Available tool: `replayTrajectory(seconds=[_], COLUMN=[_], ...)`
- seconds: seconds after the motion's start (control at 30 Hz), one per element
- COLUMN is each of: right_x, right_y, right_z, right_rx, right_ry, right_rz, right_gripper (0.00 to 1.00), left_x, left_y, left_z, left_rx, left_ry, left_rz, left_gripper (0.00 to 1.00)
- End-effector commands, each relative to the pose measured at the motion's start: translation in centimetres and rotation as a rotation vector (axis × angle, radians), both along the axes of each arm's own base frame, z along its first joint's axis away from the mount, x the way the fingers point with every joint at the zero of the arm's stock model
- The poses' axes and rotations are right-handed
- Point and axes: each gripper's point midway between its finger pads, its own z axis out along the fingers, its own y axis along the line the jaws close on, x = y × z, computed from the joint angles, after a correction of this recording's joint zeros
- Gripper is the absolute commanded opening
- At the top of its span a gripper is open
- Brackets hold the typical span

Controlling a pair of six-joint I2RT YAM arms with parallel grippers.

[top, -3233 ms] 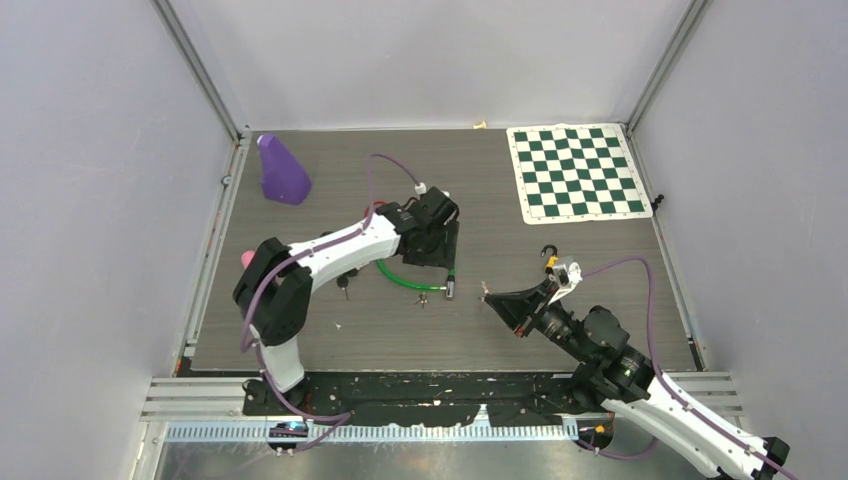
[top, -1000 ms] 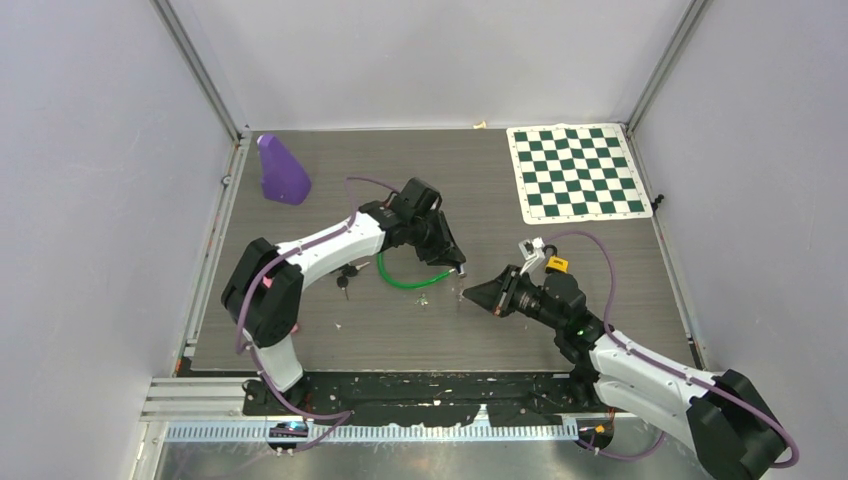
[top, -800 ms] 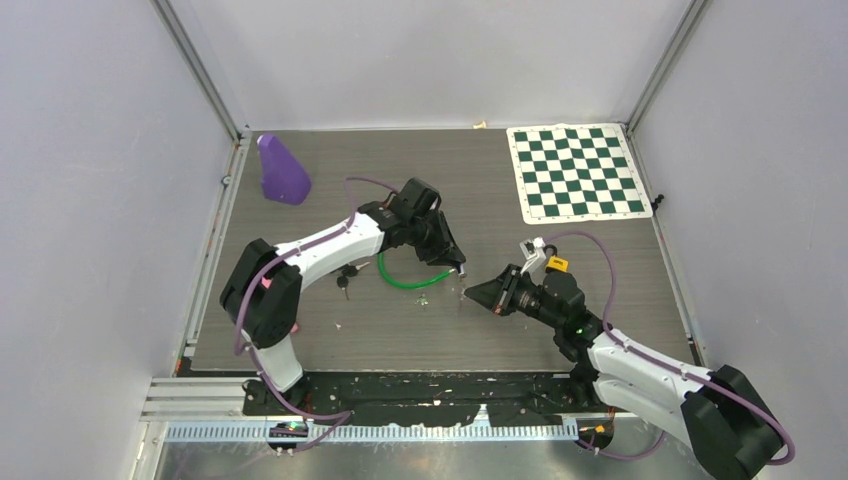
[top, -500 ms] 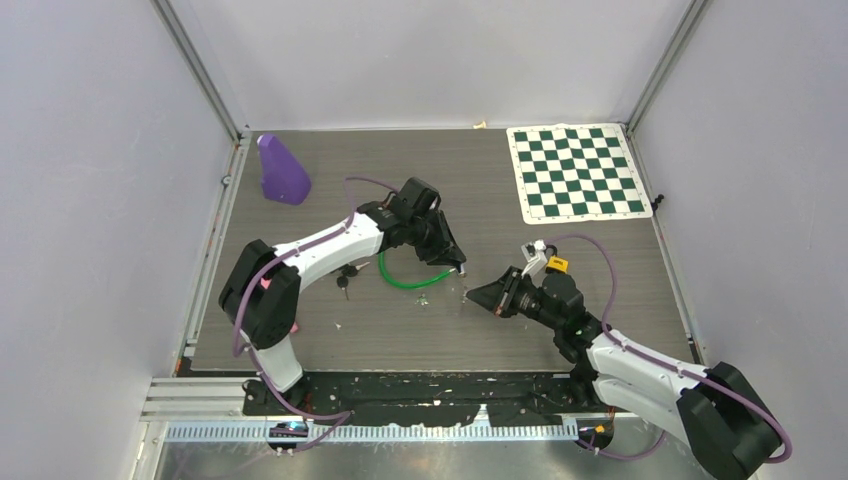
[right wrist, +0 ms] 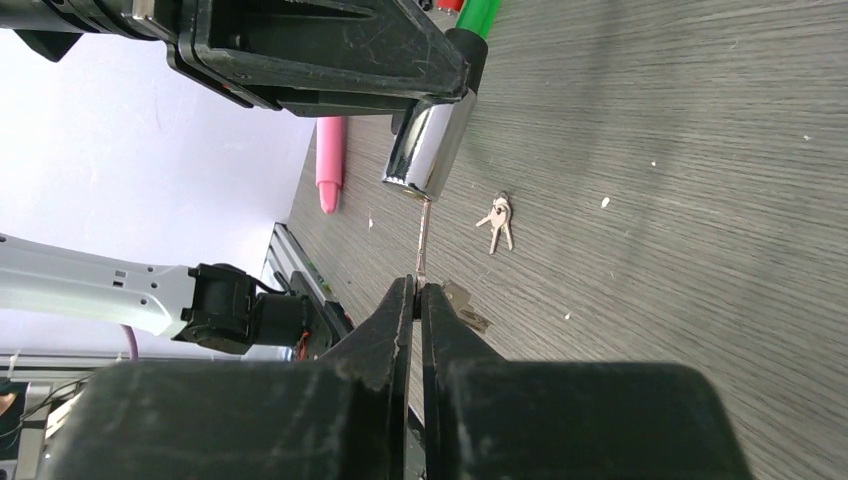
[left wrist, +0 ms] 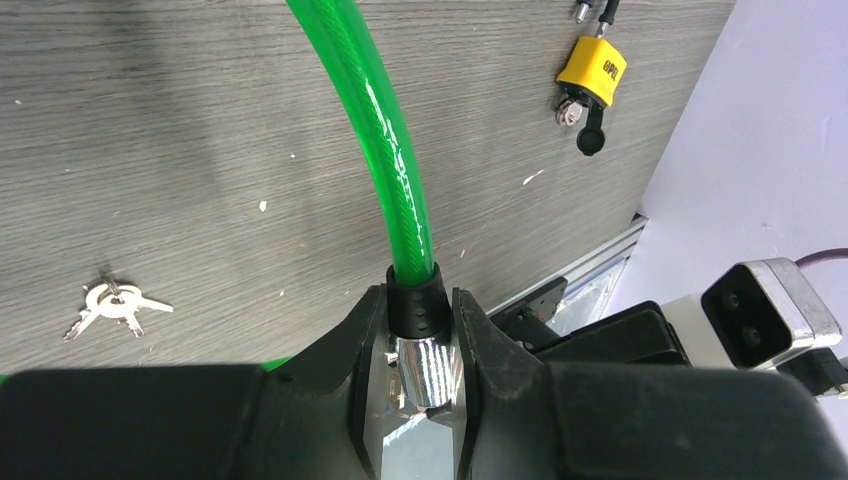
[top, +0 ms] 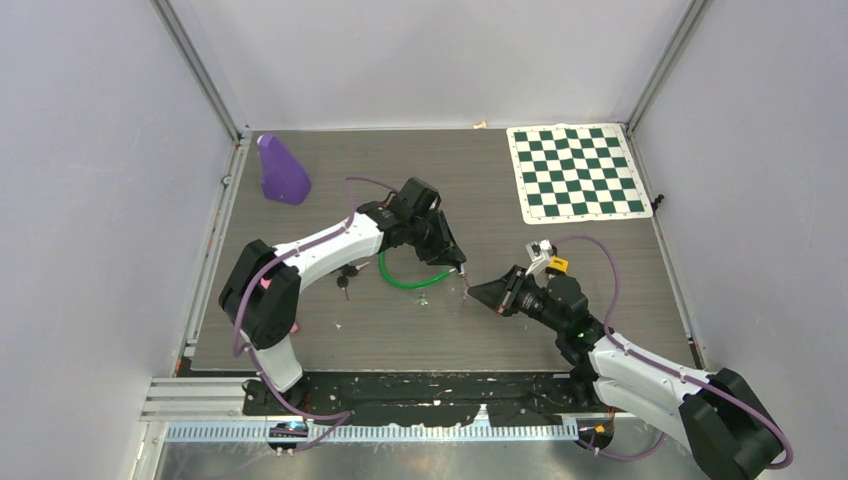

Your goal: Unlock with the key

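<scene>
Change since approx 3 s back: R arm (top: 620,350) has come down lower and shifted a little sideways. L arm (top: 330,240) has tipped the lock barrel (top: 458,268) up off the bench so its end faces the R side. Over the last sec only the R side crept, a small nudge up and in toward the barrel. L side looks unchanged.

Meaning: grab and present steps look done, and this is the alignment/insertion step. No turn of the key (right wrist: 424,240) is evident yet, so I judge the lock still locked.

Jaws:
- L jaws are clamped on the barrel at its black collar, w/ the green cable (left wrist: 385,120) running out away from them. They aren't fully together, since the barrel fills the gap.
- R jaws are pressed nearly together, pinching the key by its head, w/ the blade sticking out past the tips.

Key vs lock: in R wrist view the blade tip reaches the barrel's end face, roughly in line w/ its axis. Whether it's touching or already a little way in, can't tell. In top view the key tip and barrel end sit just beside each other, between the two arms.

Spare key bunch (right wrist: 498,218) lies on the bench near the barrel, untouched.
</scene>
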Motion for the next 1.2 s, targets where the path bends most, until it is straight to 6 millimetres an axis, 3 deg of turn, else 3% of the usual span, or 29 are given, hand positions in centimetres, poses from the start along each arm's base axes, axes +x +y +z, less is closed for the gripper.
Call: replayTrajectory(seconds=[0.0, 1.17], right_x=[0.5, 1.3], right_y=[0.1, -0.7], right_z=[2.0, 1.5], right_rx=[0.052, 0.065], right_ry=[-0.067, -0.043], right_rz=[-0.007, -0.082], right_gripper=[0.05, 0.05], left_x=[0.2, -0.3], left_y=[-1.0, -1.1], left_z=[3.4, 3.6], left_rx=[-0.099, -0.120], left_ry=[-0.063, -0.066], left_rz=[-0.017, -0.014], left_gripper=[0.00, 0.00])
